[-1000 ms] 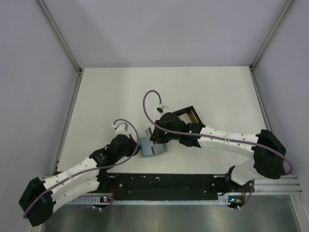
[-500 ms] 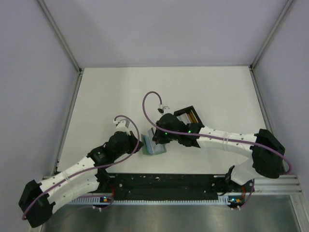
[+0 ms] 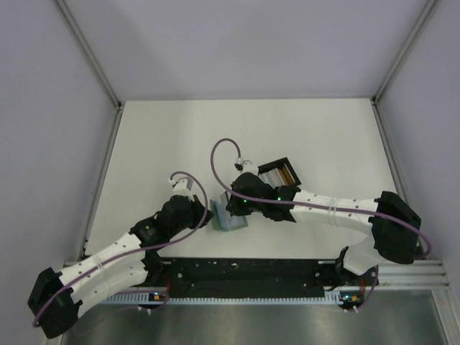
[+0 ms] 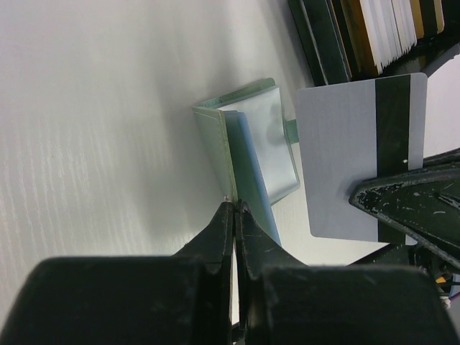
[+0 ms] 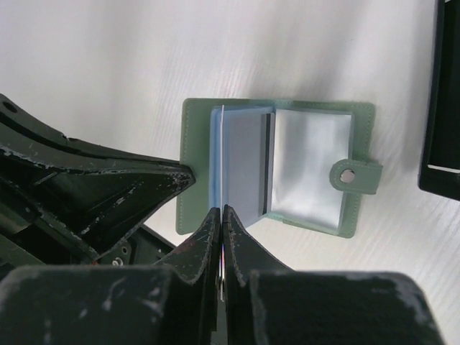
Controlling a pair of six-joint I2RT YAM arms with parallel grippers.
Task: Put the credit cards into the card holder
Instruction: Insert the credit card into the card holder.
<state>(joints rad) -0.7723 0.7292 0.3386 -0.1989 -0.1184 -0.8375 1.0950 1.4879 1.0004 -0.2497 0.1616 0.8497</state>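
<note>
The card holder [image 5: 280, 169] lies open, its left cover raised off the table, in the middle of my right wrist view, straight ahead of my right gripper [image 5: 221, 215]. Its long axis runs left to right across the frame. It is sage green outside, with pale blue-grey sleeves [image 5: 241, 162] inside and a snap tab [image 5: 350, 176] at the right end. The sleeves on the left half stand slightly fanned.

The credit card [image 4: 345, 158] is pale grey-white with a dark stripe. My right jaws are closed flat on it near the striped side. From my right wrist I see it edge-on, as a thin line running up the frame from my fingertips to the fanned sleeves. Its free edge looks to be right at the sleeve mouths. I cannot tell whether it has entered one.

My left gripper [image 4: 234, 212] comes in from the lower left. Its jaws are pressed together on the near edge of the holder's green cover, and I judge that this pinch steadies it. Both arms meet at the holder, but the right one carries the card, so I expect the push down along the card's own plane to fall to it.

The black box [image 4: 345, 29] with more cards on edge sits at the upper right of my left wrist view, apart from the holder on the white table [image 4: 93, 108].
</note>
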